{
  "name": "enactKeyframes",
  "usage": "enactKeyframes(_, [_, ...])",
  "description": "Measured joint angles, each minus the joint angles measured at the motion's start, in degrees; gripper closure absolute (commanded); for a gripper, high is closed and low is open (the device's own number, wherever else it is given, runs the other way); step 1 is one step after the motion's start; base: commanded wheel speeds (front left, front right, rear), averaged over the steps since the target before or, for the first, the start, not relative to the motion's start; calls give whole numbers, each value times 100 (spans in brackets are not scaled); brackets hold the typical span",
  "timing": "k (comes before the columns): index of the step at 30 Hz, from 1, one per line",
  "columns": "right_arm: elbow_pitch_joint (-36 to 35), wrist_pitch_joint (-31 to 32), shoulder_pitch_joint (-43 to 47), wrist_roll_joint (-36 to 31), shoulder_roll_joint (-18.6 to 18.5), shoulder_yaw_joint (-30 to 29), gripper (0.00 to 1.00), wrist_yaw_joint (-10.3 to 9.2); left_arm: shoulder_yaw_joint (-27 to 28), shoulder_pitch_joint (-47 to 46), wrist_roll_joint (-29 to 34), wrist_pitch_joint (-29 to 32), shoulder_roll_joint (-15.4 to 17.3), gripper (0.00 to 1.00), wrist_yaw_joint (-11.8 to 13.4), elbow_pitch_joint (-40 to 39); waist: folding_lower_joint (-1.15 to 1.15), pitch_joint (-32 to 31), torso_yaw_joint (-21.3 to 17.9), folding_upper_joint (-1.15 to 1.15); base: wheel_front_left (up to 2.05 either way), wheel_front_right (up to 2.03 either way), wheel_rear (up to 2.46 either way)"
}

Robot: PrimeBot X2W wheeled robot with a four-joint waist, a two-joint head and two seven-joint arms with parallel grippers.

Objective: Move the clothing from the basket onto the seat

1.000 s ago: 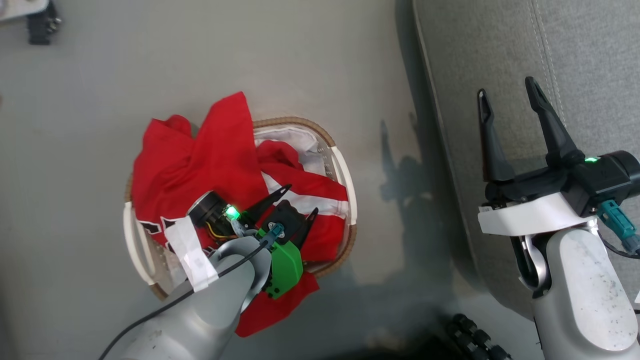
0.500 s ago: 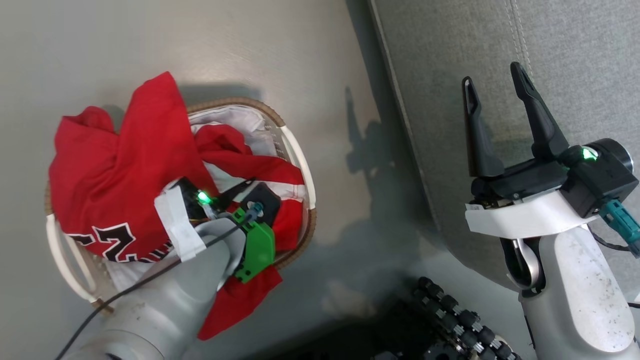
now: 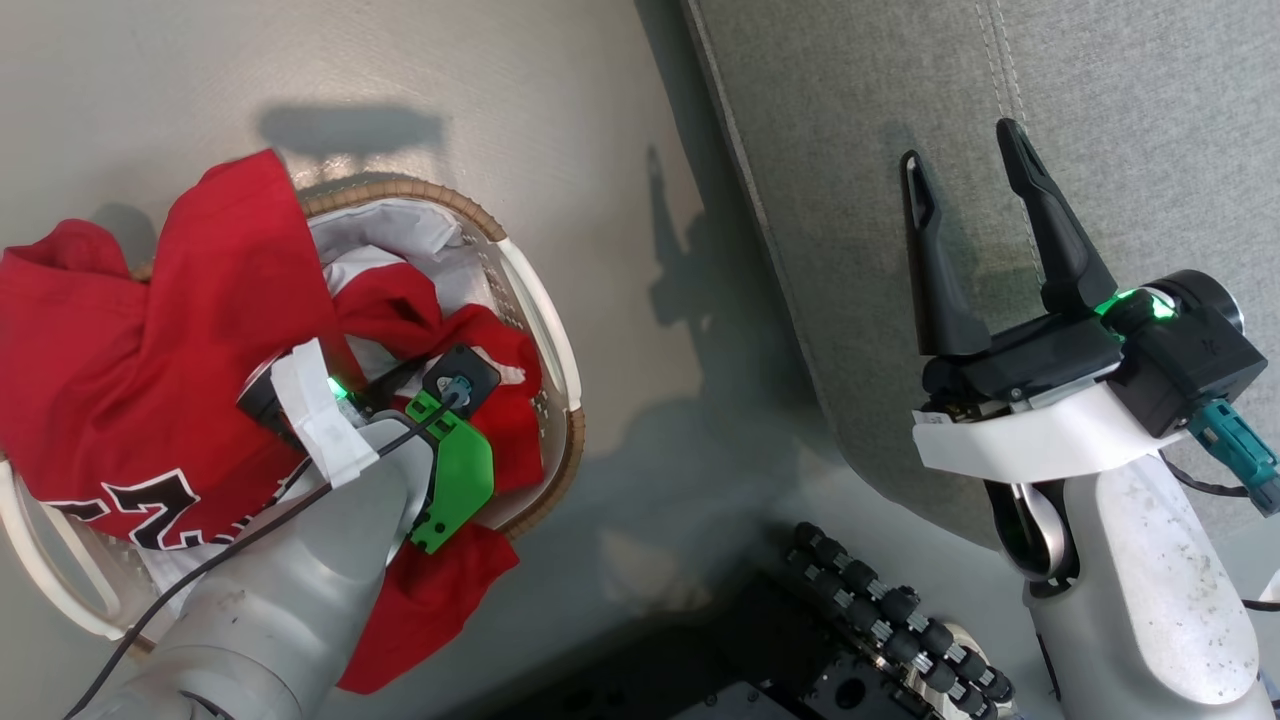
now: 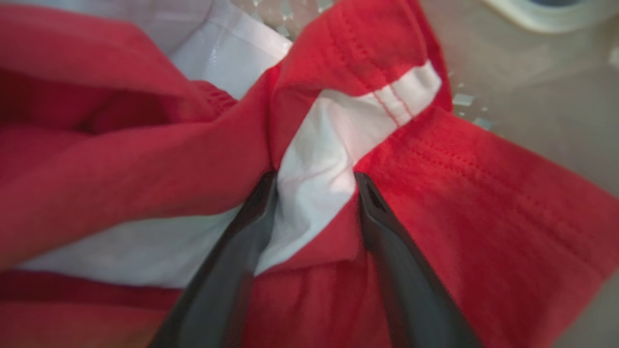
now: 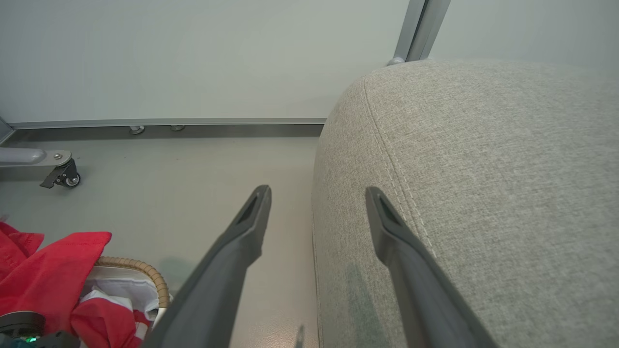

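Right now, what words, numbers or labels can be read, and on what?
Numerals on the jersey: black with white edges, partly folded under; perhaps a "2", not surely readable.
Tape on the left wrist: no print to be seen.
No other text can be read.

Smooth grey floor; pale wall; metal rail along base; caster at left.

Red clothing heaps over the white, brown-rimmed basket at left; the grey seat lies at upper right.
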Motion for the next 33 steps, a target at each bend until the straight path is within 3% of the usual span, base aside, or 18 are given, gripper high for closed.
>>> enactKeyframes(2, [3, 0, 1, 13, 1, 15, 0, 0, 0, 0, -24, 110, -1, 73, 51, 16, 0, -7, -17, 0, 0, 0, 0])
enactKeyframes(3, [4, 0, 1, 12, 1, 18, 0, 0, -2, 1, -43, 149, -1, 100, 58, 22, 0, -16, -21, 0, 0, 0, 0])
enactKeyframes(8, [51, 0, 7, 2, 1, 0, 0, 0, -25, 23, -79, 166, -12, 100, 73, 49, 0, -98, -5, 0, 0, 0, 0])
enactKeyframes(23, [356, 0, 127, -432, 4, -368, 0, 0, -3, 447, -366, -817, -241, 100, -66, -382, 0, -911, 341, 0, 0, 0, 0])
enactKeyframes(27, [425, 0, 249, -606, 7, -483, 0, 0, 125, 530, -456, -872, -248, 100, -100, -778, 0, -1258, 507, 0, 0, 0, 0])
enactKeyframes(33, [538, 0, 553, -875, 9, -667, 0, 0, 396, 749, -339, -896, -64, 100, -55, -2028, 0, -1865, 783, 0, 0, 0, 0])
